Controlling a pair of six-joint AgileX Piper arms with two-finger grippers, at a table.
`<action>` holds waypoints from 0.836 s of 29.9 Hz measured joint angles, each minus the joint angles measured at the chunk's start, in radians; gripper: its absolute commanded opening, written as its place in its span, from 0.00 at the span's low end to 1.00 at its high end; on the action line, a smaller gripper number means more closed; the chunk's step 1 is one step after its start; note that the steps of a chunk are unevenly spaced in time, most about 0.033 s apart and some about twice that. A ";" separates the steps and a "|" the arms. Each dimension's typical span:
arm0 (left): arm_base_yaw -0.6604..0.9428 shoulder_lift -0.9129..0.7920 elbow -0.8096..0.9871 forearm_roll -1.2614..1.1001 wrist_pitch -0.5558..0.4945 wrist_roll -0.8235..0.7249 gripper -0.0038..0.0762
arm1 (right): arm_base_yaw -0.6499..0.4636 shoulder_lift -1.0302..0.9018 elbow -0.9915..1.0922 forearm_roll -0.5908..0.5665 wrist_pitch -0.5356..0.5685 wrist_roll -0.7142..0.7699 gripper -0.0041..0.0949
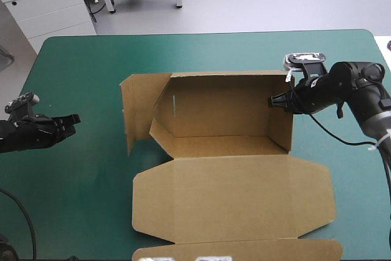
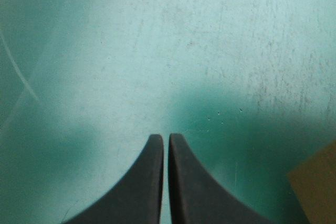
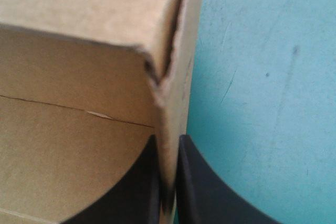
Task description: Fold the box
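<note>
The brown box [image 1: 223,120] stands in the middle of the teal-green table as an open tray, back and right walls raised, its left wall flaps [image 1: 143,111] splayed outward. Its lid [image 1: 235,197] lies flat toward the near edge. My right gripper [image 1: 273,101] is at the tray's right wall, shut on the box; in the right wrist view that wall [image 3: 170,114] runs up between the two black fingers [image 3: 197,192]. My left gripper [image 1: 74,118] hovers over bare cover left of the box, shut and holding nothing; its fingers [image 2: 147,182] meet in the left wrist view, a box corner [image 2: 315,187] off to one side.
Another brown board edge [image 1: 238,251] shows at the table's near edge below the lid. Bare teal-green cover [image 1: 79,169] stretches left of the box and along the far side [image 1: 201,53].
</note>
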 measured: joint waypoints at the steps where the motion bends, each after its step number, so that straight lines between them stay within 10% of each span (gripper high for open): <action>1: 0.000 0.000 0.000 0.000 0.000 0.000 0.06 | 0.000 0.004 -0.002 0.006 0.020 0.003 0.04; 11: 0.000 0.000 0.000 0.001 0.001 -0.005 0.04 | -0.001 0.107 -0.012 0.032 0.109 0.018 0.04; 25: 0.000 0.000 0.000 0.003 0.000 -0.010 0.04 | -0.001 0.232 -0.014 0.056 -0.106 -0.047 0.16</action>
